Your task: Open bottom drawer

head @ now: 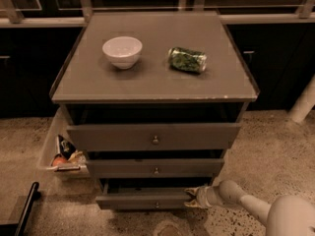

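Drawers stack three high in the grey-brown wooden cabinet (pixel 152 82), and the bottom drawer (pixel 133 200), the narrowest and shortest front with a tiny round metal knob (pixel 157 205) at its centre, sits lowest in the cabinet, just above the floor. Its long axis runs side to side across the cabinet's front, and its face points outward from the cabinet, towards the camera. A dark strip of its interior shows above the front.

The pale two-finger gripper (pixel 193 198) is at the right end of this front, against its upper corner; whether it is spread or closed on the edge cannot be told. Its white arm (pixel 238 196) reaches in from the cabinet's lower right.

The medium drawer front (pixel 123 168) lies directly above, and the widest, tallest drawer front (pixel 113 137) above that, each with dark space over it. On the cabinet's flat top rest a white round bowl (pixel 122 50) at the left and a green crumpled can (pixel 187 59) lying on its side at the right. A white open bin (pixel 48 149) holding packets stands against the cabinet's left side, on the speckled stone floor (pixel 275 151).
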You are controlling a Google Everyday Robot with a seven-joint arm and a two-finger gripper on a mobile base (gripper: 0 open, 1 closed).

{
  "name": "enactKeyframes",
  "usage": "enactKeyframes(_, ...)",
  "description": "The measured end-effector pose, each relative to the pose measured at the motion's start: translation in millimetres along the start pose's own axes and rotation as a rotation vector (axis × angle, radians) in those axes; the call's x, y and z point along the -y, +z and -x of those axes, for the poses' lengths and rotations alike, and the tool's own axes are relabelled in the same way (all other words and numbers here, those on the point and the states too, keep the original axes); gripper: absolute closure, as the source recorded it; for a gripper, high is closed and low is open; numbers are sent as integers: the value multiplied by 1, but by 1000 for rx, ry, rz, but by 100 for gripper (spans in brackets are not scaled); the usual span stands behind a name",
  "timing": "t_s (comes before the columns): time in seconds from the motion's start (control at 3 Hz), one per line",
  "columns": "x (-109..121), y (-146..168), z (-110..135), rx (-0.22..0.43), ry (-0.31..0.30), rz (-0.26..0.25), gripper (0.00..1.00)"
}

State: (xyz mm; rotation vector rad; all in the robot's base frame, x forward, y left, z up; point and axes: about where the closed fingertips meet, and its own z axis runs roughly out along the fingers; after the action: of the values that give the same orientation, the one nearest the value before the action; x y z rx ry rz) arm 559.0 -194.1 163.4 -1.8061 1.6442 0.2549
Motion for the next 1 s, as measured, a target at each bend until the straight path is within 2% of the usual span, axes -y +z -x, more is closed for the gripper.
enactKeyframes(0.33,-1,1,2,0,0,0,83)
enactKeyframes(1.0,0,5,4,17,0,17,37)
